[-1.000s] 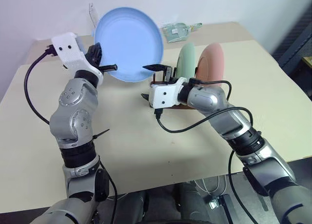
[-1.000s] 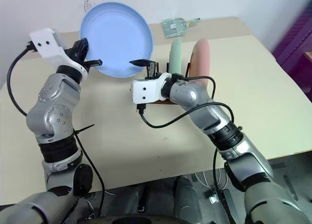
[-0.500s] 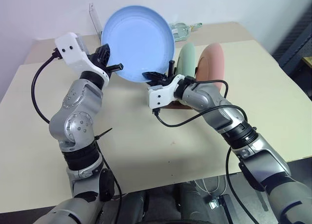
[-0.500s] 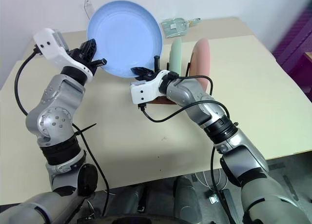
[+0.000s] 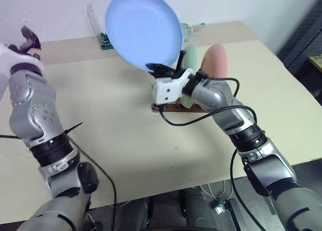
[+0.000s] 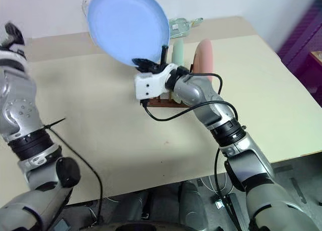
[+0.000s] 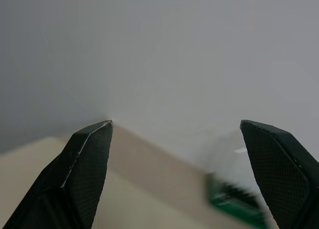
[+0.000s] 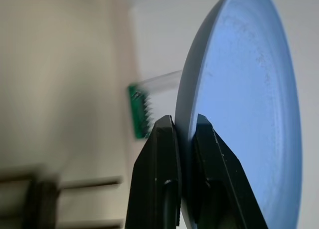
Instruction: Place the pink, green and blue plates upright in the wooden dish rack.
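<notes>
My right gripper (image 8: 180,139) is clamped on the blue plate's (image 5: 143,27) lower rim, holding it upright in the air above the wooden dish rack (image 5: 177,107). The green plate (image 5: 190,60) and pink plate (image 5: 215,62) stand in the rack. My left gripper (image 7: 174,164) hangs spread wide, empty, far left.

Three plates in all: one blue plate (image 5: 144,27), one green plate (image 5: 191,57) and one pink plate (image 5: 216,62). One wooden dish rack (image 5: 176,106) stands near the middle of the one table (image 5: 115,135). One green bit holder (image 5: 104,40) lies at the table's far edge. Two end effectors: the left (image 7: 174,179) and the right (image 8: 180,139).
</notes>
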Motion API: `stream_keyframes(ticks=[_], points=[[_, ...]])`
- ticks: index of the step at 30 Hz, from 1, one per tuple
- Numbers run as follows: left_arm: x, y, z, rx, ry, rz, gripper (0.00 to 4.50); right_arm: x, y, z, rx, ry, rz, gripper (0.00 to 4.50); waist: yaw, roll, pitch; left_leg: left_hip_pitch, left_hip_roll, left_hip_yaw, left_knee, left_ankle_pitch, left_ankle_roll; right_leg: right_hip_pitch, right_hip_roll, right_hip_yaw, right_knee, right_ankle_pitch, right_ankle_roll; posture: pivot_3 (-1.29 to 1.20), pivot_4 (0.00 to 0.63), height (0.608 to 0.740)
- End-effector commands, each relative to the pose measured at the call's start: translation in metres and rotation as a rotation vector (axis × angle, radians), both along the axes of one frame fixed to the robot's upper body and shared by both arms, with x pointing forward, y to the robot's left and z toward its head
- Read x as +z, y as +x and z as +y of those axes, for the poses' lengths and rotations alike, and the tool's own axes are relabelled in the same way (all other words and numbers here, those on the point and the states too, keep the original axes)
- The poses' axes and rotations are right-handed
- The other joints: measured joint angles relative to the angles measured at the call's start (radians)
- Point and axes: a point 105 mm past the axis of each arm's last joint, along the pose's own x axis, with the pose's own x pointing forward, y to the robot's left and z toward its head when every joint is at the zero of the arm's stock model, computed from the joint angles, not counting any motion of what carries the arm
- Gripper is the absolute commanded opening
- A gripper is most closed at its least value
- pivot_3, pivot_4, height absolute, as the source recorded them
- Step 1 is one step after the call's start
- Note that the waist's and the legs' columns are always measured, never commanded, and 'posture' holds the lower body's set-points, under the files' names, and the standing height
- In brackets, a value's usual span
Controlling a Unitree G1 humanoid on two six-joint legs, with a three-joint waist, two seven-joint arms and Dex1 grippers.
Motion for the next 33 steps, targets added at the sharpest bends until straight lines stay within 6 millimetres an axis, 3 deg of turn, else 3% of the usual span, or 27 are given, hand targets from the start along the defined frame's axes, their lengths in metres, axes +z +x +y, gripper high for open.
stream_keyframes(ticks=[1, 3, 5, 8, 9, 12, 17, 33], points=[[-0.019, 0.014, -0.047, -0.170, 0.263, 0.105, 4.17, 0.066, -0.037, -0.001, 0.226, 0.367, 0.104, 0.00, 0.009, 0.000, 0.000, 0.000, 0.000, 0.000, 0.000, 0.000, 0.000, 0.000, 0.000, 0.000, 0.000, 0.000, 0.000, 0.00, 0.150, 0.738], [-0.052, 0.017, -0.063, -0.255, 0.281, 0.202, 4.17, 0.085, -0.047, -0.006, 0.366, 0.599, 0.317, 0.00, 0.012, 0.000, 0.000, 0.000, 0.000, -0.001, 0.001, 0.000, 0.000, 0.001, 0.000, -0.001, 0.000, 0.000, -0.001, 0.00, 0.150, 0.738], [-0.075, 0.015, -0.075, -0.288, 0.296, 0.251, 4.17, 0.088, -0.049, -0.010, 0.460, 0.775, 0.566, 0.00, 0.010, 0.000, 0.000, 0.000, 0.000, -0.002, 0.001, 0.000, 0.000, 0.002, 0.000, -0.001, 0.001, 0.001, -0.001, 0.00, 0.150, 0.738], [-0.085, 0.011, -0.087, -0.315, 0.287, 0.249, 4.17, 0.083, -0.045, -0.015, 0.466, 0.924, 0.787, 0.00, 0.009, 0.001, 0.000, 0.000, 0.000, -0.002, 0.001, 0.000, 0.000, 0.001, 0.000, -0.001, 0.001, 0.001, -0.002, 0.00, 0.150, 0.738], [-0.087, 0.008, -0.093, -0.338, 0.289, 0.235, 4.17, 0.077, -0.040, -0.018, 0.460, 1.035, 0.895, 0.00, 0.009, 0.001, 0.000, 0.000, 0.000, -0.002, 0.001, 0.000, 0.000, 0.000, 0.000, -0.001, 0.001, 0.001, -0.002, 0.00, 0.150, 0.738], [-0.094, 0.004, -0.101, -0.356, 0.319, 0.234, 4.17, 0.058, -0.035, -0.019, 0.390, 1.141, 1.068, 0.00, 0.008, 0.002, -0.001, 0.000, 0.001, -0.002, 0.000, 0.000, -0.001, -0.002, 0.001, 0.000, 0.003, 0.001, -0.002, 0.00, 0.150, 0.738], [-0.103, 0.004, -0.102, -0.375, 0.318, 0.250, 4.17, 0.035, -0.026, -0.020, 0.246, 1.173, 1.174, 0.00, 0.007, 0.003, -0.001, -0.001, 0.001, 0.000, 0.000, 0.000, -0.001, -0.003, 0.000, 0.001, 0.004, 0.001, -0.002, 0.00, 0.150, 0.738], [-0.106, 0.004, -0.123, -0.478, 0.349, 0.253, 4.17, 0.017, 0.000, -0.026, 0.096, 1.218, 1.323, 0.00, 0.005, 0.003, -0.001, -0.001, 0.001, 0.001, 0.000, 0.000, 0.000, -0.003, 0.000, 0.001, 0.004, 0.001, -0.002, 0.00, 0.150, 0.738]])
